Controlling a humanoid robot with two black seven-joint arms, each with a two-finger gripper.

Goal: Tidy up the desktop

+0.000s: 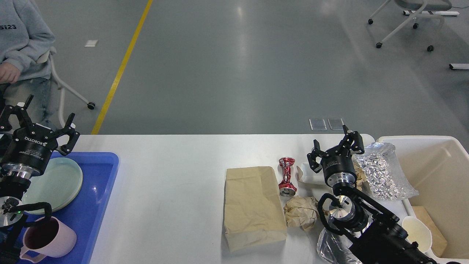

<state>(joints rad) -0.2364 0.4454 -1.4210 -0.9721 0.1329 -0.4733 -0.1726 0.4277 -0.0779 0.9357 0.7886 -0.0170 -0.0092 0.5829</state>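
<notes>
White desk [176,183] lies bare at its middle, from 9 to 12 o'clock of the paper bag [253,205]. Right pincer [335,148] stands wide open, holding nothing, to the right of the crushed can [287,176]. Left pincer [45,119] gapes empty over the blue tray [99,190].

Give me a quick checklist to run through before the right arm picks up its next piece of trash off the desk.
1. Right pincer open and empty: ok.
2. Left pincer open, holding nothing, above the blue tray: ok.
3. Trash left on the desktop: not ok; brown paper bag, crushed red can, crumpled paper wad.
4. Cream bin has room: ok.
5. Foil wrapper fully inside bin: not ok, draped over its rim.
6. White item behind right pincer identified: cannot tell.
</notes>
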